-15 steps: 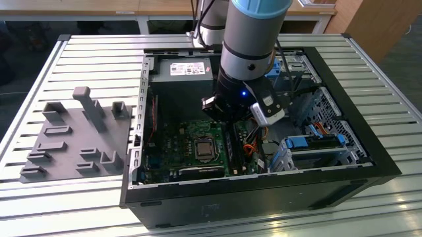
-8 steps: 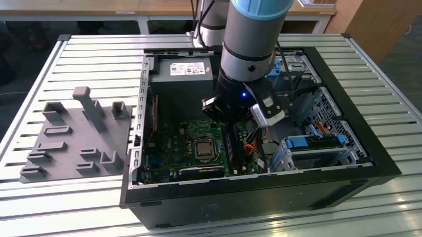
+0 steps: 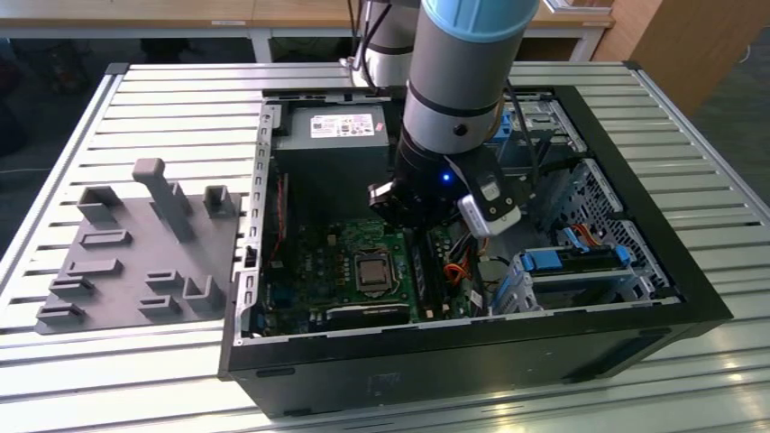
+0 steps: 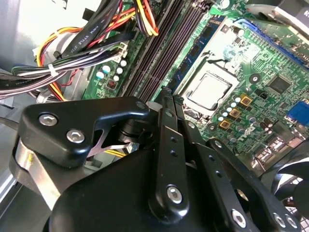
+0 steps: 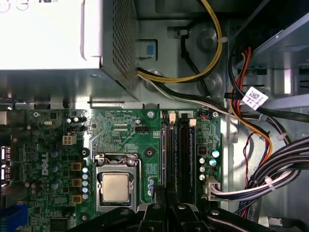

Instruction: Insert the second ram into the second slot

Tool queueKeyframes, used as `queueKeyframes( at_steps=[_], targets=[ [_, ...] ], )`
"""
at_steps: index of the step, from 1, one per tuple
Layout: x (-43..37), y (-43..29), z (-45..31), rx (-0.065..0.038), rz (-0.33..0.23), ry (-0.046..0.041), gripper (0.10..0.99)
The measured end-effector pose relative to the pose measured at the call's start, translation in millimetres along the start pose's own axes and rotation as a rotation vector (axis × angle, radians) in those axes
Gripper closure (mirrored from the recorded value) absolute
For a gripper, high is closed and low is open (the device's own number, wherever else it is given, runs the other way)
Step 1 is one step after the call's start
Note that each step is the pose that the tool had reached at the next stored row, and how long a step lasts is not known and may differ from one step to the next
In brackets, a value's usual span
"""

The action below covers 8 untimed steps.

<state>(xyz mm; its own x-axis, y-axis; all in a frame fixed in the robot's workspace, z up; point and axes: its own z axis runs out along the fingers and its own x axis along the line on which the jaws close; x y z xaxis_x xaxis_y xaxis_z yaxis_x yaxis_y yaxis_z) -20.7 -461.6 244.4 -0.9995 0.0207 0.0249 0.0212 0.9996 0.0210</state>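
Plainly, your claw (image 4: 166, 94) is clenched: in the second wrist view its two black fingers (image 4: 164, 125) stand drawn together with only a sliver between them. The tips sit over the near end of the memory slots (image 5: 178, 150), on the row closest to the processor socket (image 5: 116, 186).

The second ram (image 4: 195, 50) shows as a thin blue strip on edge, running along that same row and ending right at your fingertips. I cannot tell whether the fingers pinch it or only rest at its end, nor whether it is fully seated.

In the exterior view your arm (image 3: 452, 108) reaches down into the open computer case (image 3: 481, 347). From its wrist, the socket (image 3: 367, 271) lies at 7 o'clock, the silver power supply (image 3: 337, 126) at 11 o'clock, and the drive bay with blue latches (image 3: 572, 266) at 4 o'clock. Bundled cables (image 5: 270, 179) run just beside the slots. A grey fixture tray (image 3: 132, 244) lies on the slatted table (image 3: 180, 90), at 9 o'clock of the case and apart from it.
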Motion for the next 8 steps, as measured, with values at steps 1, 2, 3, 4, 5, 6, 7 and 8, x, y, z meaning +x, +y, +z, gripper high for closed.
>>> queueKeyframes(
  at_steps=[1,2,3,4,5,6,7,8],
  targets=[
    [0.0,-0.1,0.1,0.000,0.000,0.0000,0.965],
    [-0.1,-0.1,0.2,0.000,0.000,0.0001,0.965],
    [-0.2,-0.1,0.3,0.000,0.000,0.0002,0.965],
    [-0.3,-0.2,0.5,0.000,0.001,0.0002,0.965],
    [-0.3,-0.2,0.6,0.000,0.001,0.0003,0.965],
    [-0.4,-0.2,0.8,0.000,0.001,0.0003,0.965],
    [-0.5,-0.1,1.0,0.000,0.001,0.0003,0.965],
    [-0.6,-0.2,1.2,0.000,0.001,0.0003,0.965]
  ],
)
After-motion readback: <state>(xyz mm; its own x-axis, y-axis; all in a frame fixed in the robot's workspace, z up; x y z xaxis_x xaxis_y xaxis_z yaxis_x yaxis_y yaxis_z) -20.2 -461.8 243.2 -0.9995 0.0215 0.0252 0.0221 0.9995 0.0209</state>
